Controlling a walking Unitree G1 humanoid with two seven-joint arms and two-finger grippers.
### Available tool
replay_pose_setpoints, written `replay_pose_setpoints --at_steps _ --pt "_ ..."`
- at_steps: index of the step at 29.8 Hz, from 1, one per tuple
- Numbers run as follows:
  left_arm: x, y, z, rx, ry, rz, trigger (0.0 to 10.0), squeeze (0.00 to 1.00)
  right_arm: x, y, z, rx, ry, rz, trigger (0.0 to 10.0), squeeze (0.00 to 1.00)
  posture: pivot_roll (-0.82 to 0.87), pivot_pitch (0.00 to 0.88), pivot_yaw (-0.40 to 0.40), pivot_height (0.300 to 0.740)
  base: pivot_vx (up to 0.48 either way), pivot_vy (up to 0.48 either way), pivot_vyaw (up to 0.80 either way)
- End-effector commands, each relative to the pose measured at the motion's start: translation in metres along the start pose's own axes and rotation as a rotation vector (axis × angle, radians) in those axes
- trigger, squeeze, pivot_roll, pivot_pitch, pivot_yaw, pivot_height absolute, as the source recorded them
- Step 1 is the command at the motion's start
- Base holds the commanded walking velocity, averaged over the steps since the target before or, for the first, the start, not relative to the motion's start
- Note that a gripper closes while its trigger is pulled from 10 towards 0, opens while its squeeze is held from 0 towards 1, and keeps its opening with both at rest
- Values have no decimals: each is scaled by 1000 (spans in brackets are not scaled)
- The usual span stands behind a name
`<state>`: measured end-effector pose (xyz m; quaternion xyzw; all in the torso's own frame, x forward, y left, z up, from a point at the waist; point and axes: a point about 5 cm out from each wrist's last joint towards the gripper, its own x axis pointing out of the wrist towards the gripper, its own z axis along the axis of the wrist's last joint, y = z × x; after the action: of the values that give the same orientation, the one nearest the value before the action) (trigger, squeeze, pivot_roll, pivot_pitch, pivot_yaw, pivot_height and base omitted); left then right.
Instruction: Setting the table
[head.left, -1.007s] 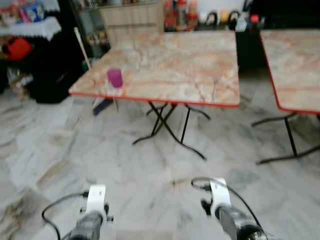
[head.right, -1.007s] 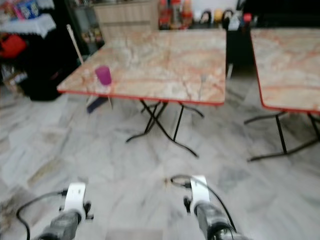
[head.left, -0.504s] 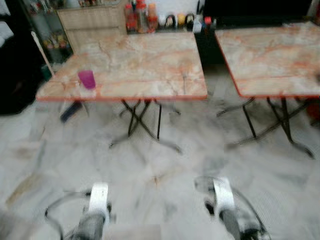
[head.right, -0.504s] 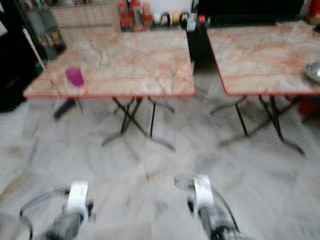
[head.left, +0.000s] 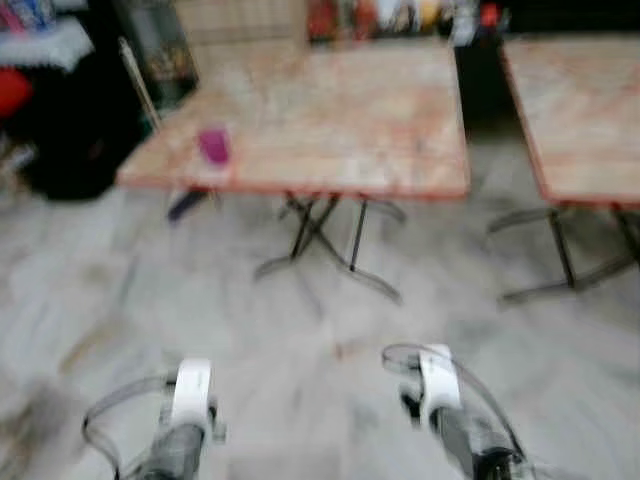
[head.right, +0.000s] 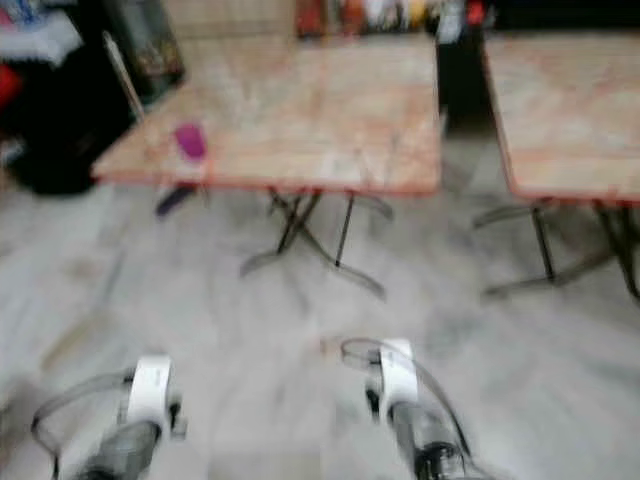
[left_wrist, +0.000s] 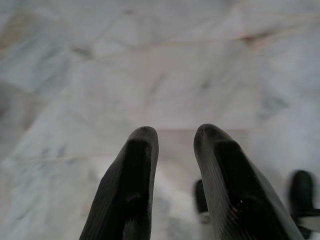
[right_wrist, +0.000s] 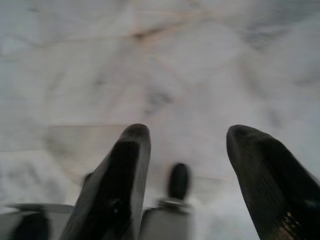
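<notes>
Two black-fingered grippers hang low over the grey marble floor (head.left: 250, 330), empty: my left gripper (left_wrist: 172, 135) has its fingers slightly parted, my right gripper (right_wrist: 182, 132) spread wide. Far ahead stands the orange-veined marble folding table (head.left: 330, 130), a small purple cup (head.left: 213, 145) near its left edge. I'd walk in squarely and slow down early, since the view is blurred.

floor (head.left: 200, 300): grey marble tile | two folding tables (head.left: 330, 120), (head.left: 580, 110): marbled tops, black legs | view blurred
</notes>
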<state>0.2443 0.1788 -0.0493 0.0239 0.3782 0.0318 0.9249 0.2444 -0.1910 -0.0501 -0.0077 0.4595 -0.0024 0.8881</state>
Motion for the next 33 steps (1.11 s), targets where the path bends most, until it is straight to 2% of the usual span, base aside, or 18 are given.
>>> replay_pose_setpoints --at_steps 1,14,33 --pt "-1 16 -1 7 10 39 10000 0 1 15 6 -4 -11 37 10000 0 -29 73 80 740 341 0 0" --pt "0 16 0 4 10 39 10000 0 1 15 7 1 -14 35 10000 0 -31 88 82 740 342 0 0" --pt "-1 16 -2 16 16 33 10000 0 1 15 5 -22 -8 39 10000 0 -39 47 82 740 333 0 0"
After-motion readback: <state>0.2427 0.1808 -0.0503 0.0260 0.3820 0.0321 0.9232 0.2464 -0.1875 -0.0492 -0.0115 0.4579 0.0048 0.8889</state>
